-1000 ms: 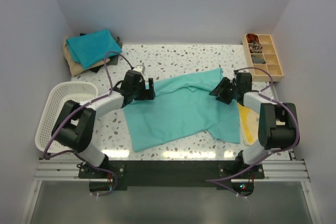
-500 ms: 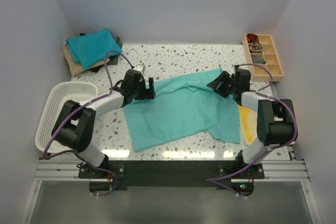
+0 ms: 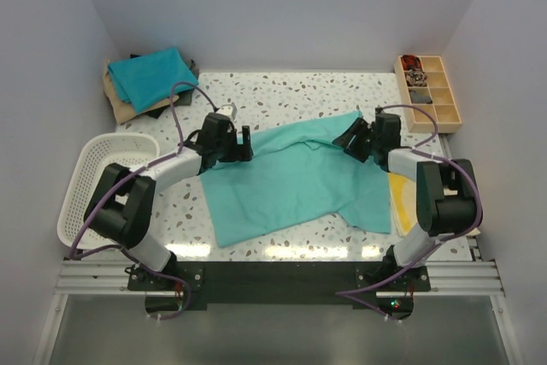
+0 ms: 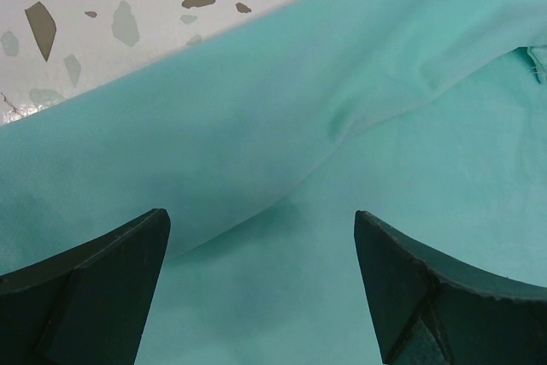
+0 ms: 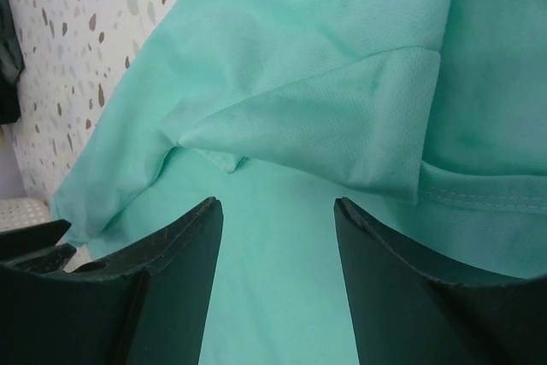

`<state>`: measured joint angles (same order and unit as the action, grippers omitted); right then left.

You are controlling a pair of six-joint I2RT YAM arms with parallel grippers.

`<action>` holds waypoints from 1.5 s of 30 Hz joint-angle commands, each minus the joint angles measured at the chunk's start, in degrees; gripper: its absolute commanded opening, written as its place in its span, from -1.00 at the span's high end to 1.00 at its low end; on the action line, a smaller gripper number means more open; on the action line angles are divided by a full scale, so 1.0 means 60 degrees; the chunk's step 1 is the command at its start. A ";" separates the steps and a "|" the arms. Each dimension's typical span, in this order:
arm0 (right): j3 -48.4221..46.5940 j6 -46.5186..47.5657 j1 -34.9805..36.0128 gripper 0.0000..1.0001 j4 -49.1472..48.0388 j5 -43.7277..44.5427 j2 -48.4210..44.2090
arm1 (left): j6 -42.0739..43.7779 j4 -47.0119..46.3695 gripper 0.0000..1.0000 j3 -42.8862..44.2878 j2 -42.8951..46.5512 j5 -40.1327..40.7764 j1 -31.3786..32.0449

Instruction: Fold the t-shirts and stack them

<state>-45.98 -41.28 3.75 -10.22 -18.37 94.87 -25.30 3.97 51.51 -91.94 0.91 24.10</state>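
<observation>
The white speckled stone-look table (image 3: 282,96) is carrying the light sea-green cloth t-shirt (image 3: 291,185) at its middle. The shirt is lying open and rumpled, not yet a rectangle, and its outline is staying much as it was a second ago. At the far left corner, well apart from it, the folded teal-blue t-shirt (image 3: 154,74) is resting on top of the tan and dark folded shirts (image 3: 120,104).

What is changing is the right arm. Over the last second the right gripper (image 3: 349,138) has been sliding away from the shirt's right side toward its far right corner, and it is now hanging over the short sleeve there. In the right wrist view the jaws are standing apart around nothing (image 5: 278,271), and the sleeve (image 5: 325,108) is lying doubled over on the cloth below them, so that gripper is released, not grasping.

The left gripper (image 3: 244,144) is staying put over the shirt's far left edge. Its jaws are spread wide (image 4: 261,297) above a soft ridge of the cloth (image 4: 299,108), and it too is holding nothing.

As a judgement, the arms are lining up on the shirt's two far corners for a paired pinch — the fold of this shirt is still ahead, and the stacking after it.
</observation>
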 commanded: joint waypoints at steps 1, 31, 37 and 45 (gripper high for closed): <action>-0.0466 0.0243 0.0034 -0.19 0.0033 0.0688 0.0301 | 0.0247 -0.0193 -0.88 0.0381 0.0016 0.0171 0.0041; -0.3908 0.1020 0.0035 1.00 0.0560 0.0967 0.2366 | 0.0335 0.0027 -0.88 0.0790 -0.0482 0.0318 0.0041; -0.5402 0.1151 0.0151 0.72 0.1014 0.0544 0.3684 | 0.0393 0.0115 -0.88 0.0922 -0.0687 0.0288 0.0027; -0.5098 0.2001 0.0254 0.03 0.0706 0.0542 0.2589 | 0.0423 0.0145 -0.88 0.0952 -0.0746 0.0303 0.0041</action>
<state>-76.58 -33.19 4.84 -4.82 -13.82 117.23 -24.25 5.56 54.98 -96.05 2.15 24.14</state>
